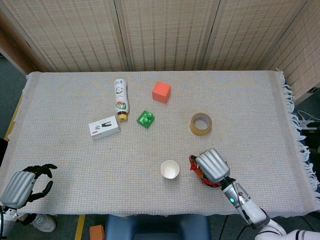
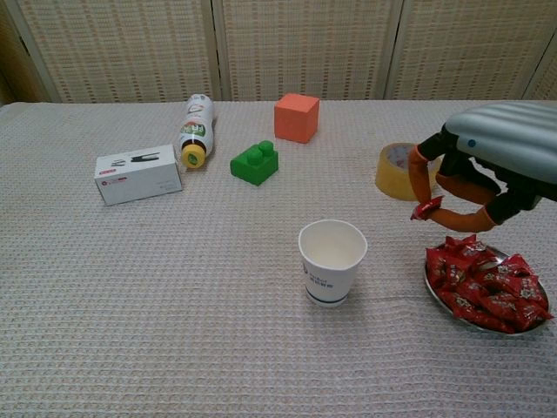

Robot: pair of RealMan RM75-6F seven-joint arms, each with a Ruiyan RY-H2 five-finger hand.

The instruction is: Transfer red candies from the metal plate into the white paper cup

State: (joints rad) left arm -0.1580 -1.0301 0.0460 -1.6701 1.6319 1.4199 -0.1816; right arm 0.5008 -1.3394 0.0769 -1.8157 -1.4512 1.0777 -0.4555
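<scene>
Right hand [image 2: 474, 170] raised above the desk [image 2: 130, 287], fingertips pinched on one red candy [image 2: 427, 207]. Candy suspended between metal plate [image 2: 439, 295] and white paper cup [image 2: 332, 261], higher than the cup rim. Cup upright, mouth open, located toward the robot's left of the held candy and lower. Remaining candies [image 2: 487, 280] heaped on the plate. Left hand [image 1: 25, 184] at the desk's near-left edge, fingers loosely curled, holding nothing, well apart from the cup.
</scene>
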